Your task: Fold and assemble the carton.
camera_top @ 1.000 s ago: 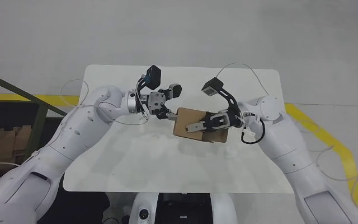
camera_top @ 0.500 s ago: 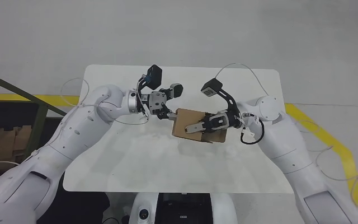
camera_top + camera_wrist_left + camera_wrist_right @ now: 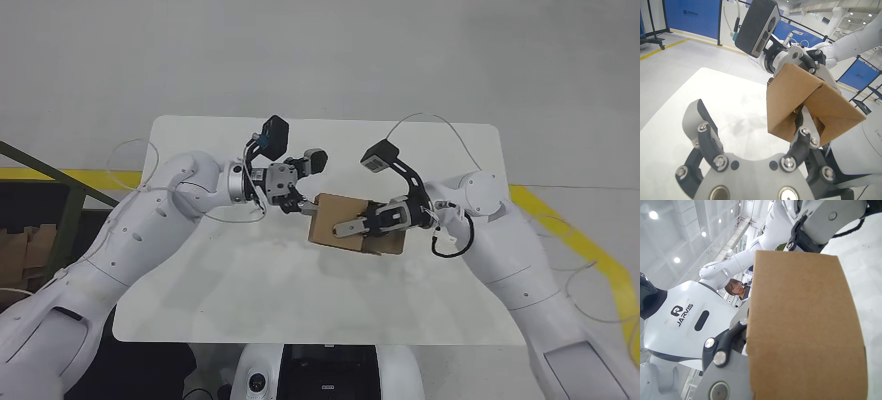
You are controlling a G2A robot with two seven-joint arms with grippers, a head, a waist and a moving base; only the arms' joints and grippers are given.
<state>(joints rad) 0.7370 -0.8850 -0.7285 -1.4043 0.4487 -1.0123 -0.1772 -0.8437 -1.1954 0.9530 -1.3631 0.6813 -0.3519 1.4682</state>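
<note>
Your brown carton [image 3: 787, 98], half-folded, one end open, above the white table [image 3: 250, 290], right gripper [image 3: 348, 226] clamped on its wall, left gripper [image 3: 752, 109] spread, one finger inside.

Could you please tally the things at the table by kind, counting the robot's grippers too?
carton: 1
grippers: 2, the left gripper and the right gripper
table: 1
Total: 4
</note>
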